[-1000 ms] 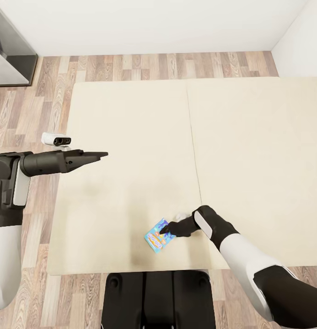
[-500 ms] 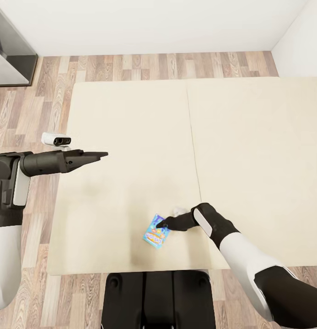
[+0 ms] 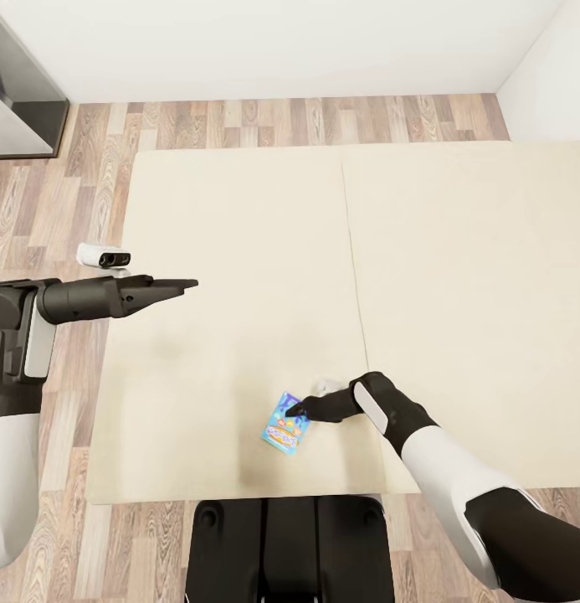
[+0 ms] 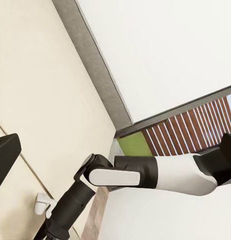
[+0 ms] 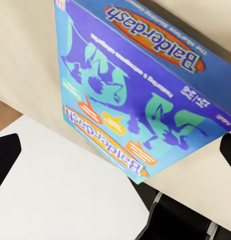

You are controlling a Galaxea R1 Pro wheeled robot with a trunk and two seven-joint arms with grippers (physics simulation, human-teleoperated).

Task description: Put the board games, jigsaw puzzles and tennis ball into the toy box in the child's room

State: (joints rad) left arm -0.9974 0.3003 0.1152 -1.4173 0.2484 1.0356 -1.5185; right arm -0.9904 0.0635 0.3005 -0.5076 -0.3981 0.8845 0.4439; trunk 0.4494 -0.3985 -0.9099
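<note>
One board game (image 3: 286, 425), the small blue Balderdash box, lies near the front edge of the bed (image 3: 239, 251), and our right gripper (image 3: 296, 410) is on it: in the right wrist view the box (image 5: 140, 95) sits between our two dark fingertips (image 5: 6, 152), one at each side, so we read the pincer as spread about the box's width. Whether the pads are already pressing its edges we cannot tell. Our left gripper (image 3: 185, 285) hangs idle over the left part of the mattress, well apart from the box; its fingers are spread wide open, one at each side of the left wrist view. The risk from here, as we judge it, is a poor grip. The box is flat and lies skewed to our fingers, so a squeeze across a corner rather than across two parallel sides could twist it out, or push it along the soft mattress toward the front edge and onto the floor. Lifting before the pads truly bite would drop it. Compared with a second ago, the box has turned from a slant toward a more upright angle, and our right gripper has shifted slightly with it; over the last half second hardly anything has changed.
</note>
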